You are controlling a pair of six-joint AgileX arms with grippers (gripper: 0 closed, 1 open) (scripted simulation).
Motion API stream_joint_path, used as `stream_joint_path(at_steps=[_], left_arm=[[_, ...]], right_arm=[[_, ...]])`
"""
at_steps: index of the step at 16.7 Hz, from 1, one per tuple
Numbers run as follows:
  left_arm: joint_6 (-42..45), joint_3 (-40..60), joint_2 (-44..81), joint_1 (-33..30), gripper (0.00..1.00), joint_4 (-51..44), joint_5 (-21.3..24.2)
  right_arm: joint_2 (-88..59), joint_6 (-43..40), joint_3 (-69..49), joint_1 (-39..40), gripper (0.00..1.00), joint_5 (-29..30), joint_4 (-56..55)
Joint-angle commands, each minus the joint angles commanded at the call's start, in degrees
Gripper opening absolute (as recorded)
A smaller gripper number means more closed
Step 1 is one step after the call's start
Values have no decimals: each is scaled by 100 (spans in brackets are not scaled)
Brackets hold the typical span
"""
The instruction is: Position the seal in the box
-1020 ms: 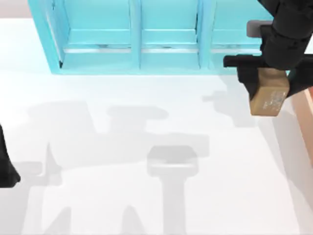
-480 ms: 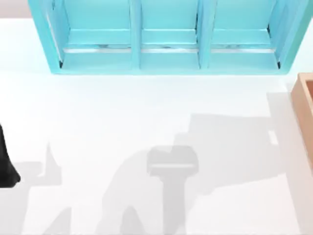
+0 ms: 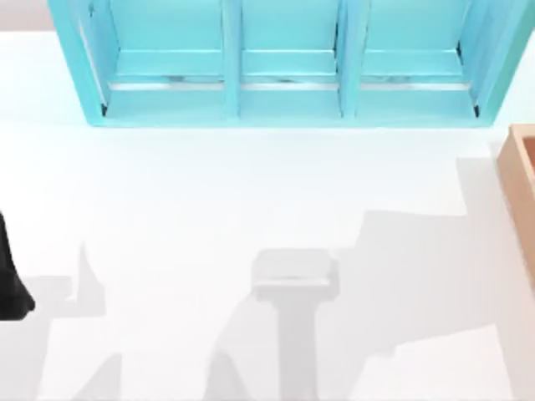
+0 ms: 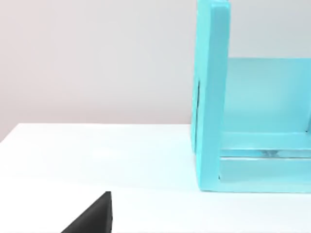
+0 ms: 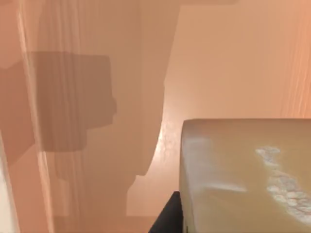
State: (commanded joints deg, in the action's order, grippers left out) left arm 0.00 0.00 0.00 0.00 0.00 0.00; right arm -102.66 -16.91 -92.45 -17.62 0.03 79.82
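The seal (image 5: 243, 174), a golden-brown block with pale engraved marks on one face, hangs close to the right wrist camera, above the orange-brown floor of the box (image 5: 228, 63). My right gripper (image 5: 233, 228) is shut on the seal, and one dark finger (image 5: 167, 216) lies against the block's side. Its shadow falls on the box's floor and inner wall. In the top view, a tan wall of the box (image 3: 520, 167) pokes in at the table's right edge. My left arm (image 3: 10, 288) stays parked at the left edge of the table.
A big turquoise shelf unit (image 3: 284, 75) with three bays spans the back of the white table (image 3: 251, 200). Its end panel (image 4: 211, 97) stands ahead in the left wrist view.
My right arm, with the seal in its gripper, has moved right out of the top view and over the box. The left arm has stayed still.
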Motion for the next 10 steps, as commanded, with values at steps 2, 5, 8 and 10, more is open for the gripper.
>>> stream_joint_path(at_steps=[2,5,8,10], left_arm=[[0,0,0,0,100,0,0],[0,0,0,0,100,0,0],[0,0,0,0,100,0,0],[0,0,0,0,100,0,0]], right_arm=[[9,2,99,6,0,4,-93],[-1,2,616,10,0,1,-622],[-16,15,1200,1,0,2,-1264],[-48,10,1391,2,0,-2,-1450]])
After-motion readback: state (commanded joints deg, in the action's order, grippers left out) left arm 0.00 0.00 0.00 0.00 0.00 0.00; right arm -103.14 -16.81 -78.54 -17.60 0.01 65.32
